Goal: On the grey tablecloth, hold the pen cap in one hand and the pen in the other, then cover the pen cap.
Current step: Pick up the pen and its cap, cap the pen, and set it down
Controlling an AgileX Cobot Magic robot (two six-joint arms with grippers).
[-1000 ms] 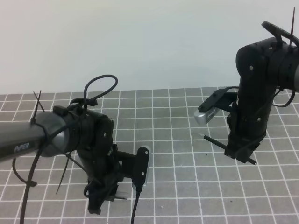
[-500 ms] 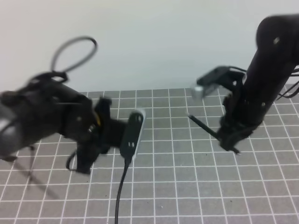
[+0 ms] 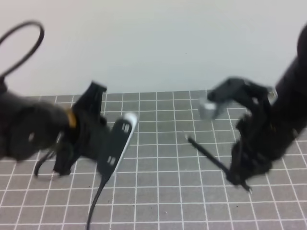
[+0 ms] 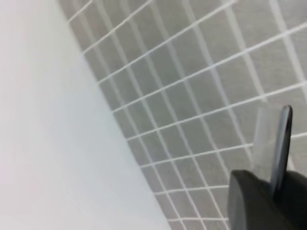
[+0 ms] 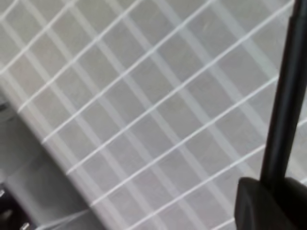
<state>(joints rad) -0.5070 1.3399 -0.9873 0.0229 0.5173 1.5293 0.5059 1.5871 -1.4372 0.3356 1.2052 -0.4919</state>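
Both arms are up off the grey tablecloth (image 3: 163, 191), so I judge the step in hand is bringing the two parts together. On the left, the left gripper (image 4: 268, 191) is clenched on a short dark tube, seemingly the pen cap (image 4: 282, 143). On the right, the right gripper (image 3: 240, 175) grasps the pen (image 3: 207, 155), its tip pointing left. Next, cap mouth and tip must line up. Since a second ago, both arms have lifted.
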